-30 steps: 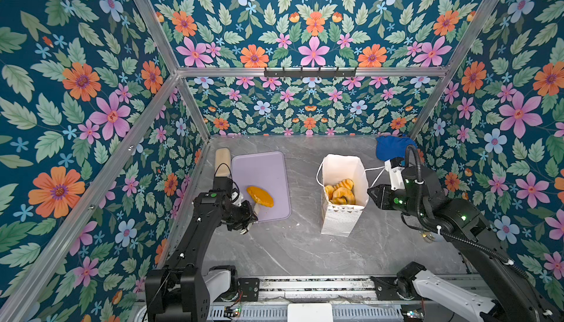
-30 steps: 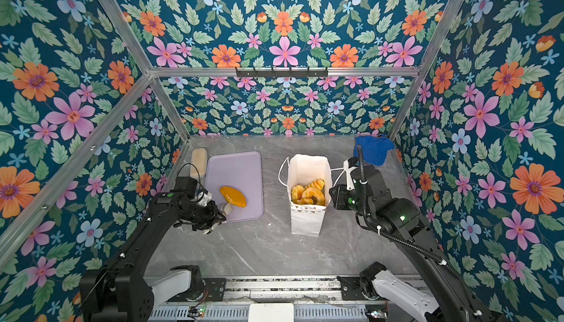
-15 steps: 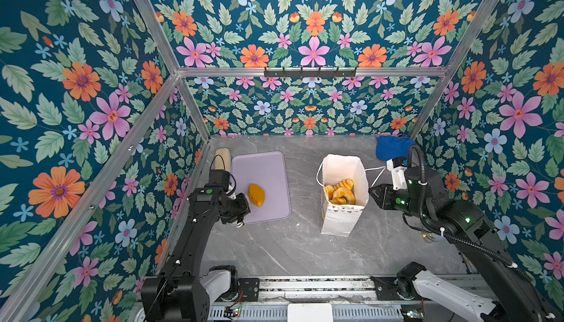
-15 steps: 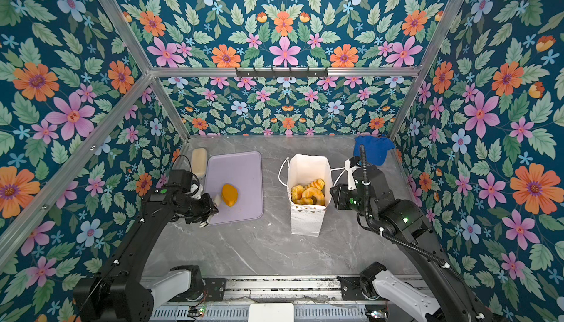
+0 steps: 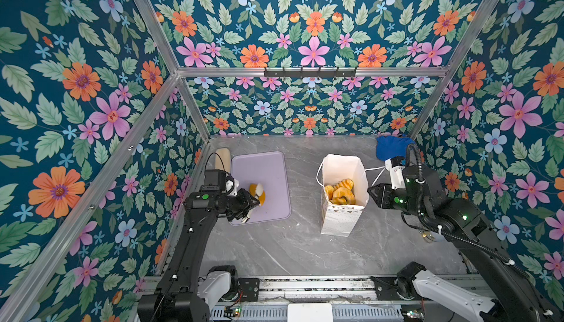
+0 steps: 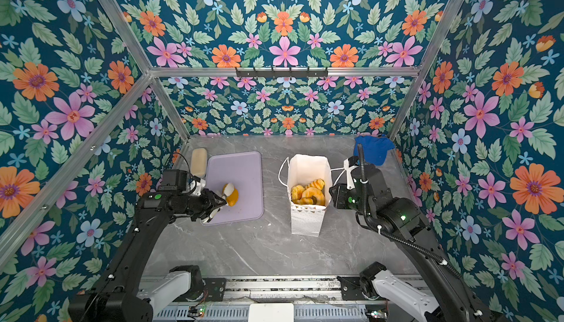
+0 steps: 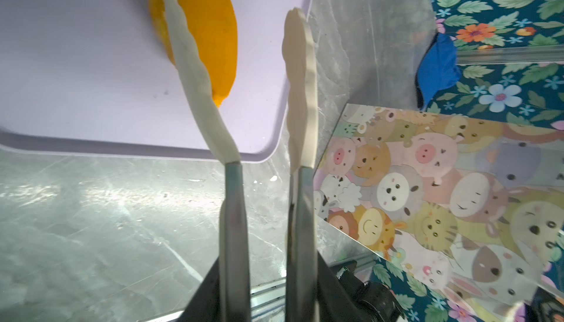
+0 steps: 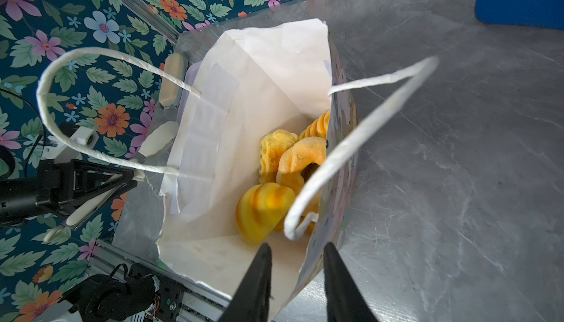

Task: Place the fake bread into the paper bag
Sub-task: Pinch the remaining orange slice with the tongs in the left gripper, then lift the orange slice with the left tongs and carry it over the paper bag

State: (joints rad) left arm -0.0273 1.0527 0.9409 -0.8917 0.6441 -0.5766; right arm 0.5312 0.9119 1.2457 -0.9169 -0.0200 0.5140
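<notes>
A grey marbled tabletop (image 5: 274,250), glossy and finely scratched, is sitting inside a booth. Its walls (image 5: 76,91) are carrying dark teal paper with big pink, orange and blue flowers, framed by aluminium rails (image 5: 305,72).

A smooth lilac tray (image 5: 268,168) with rounded corners is lying on the left. A pale beige rounded bar (image 5: 222,158) is lying just beside its far left corner. A blue cloth cap (image 5: 390,149) is slumping in the far right corner.

The paper bag (image 5: 338,223) is standing upright to the right of the tray, white inside, with its twisted cord handles (image 8: 381,77) flopping outward. Most of the fake bread (image 8: 265,207), glossy, ridged or ring-shaped, is piling in its bottom. One smooth orange bun (image 5: 262,197) is lying on the tray.

The left gripper (image 7: 232,6) is hovering at that bun with its pale wavy fingers (image 7: 300,91) spread, one crossing the bun, gripping nothing. The right gripper (image 8: 296,247) is straddling the bag's rim with black jaws partly apart; whether they are pinching the paper I cannot tell.
</notes>
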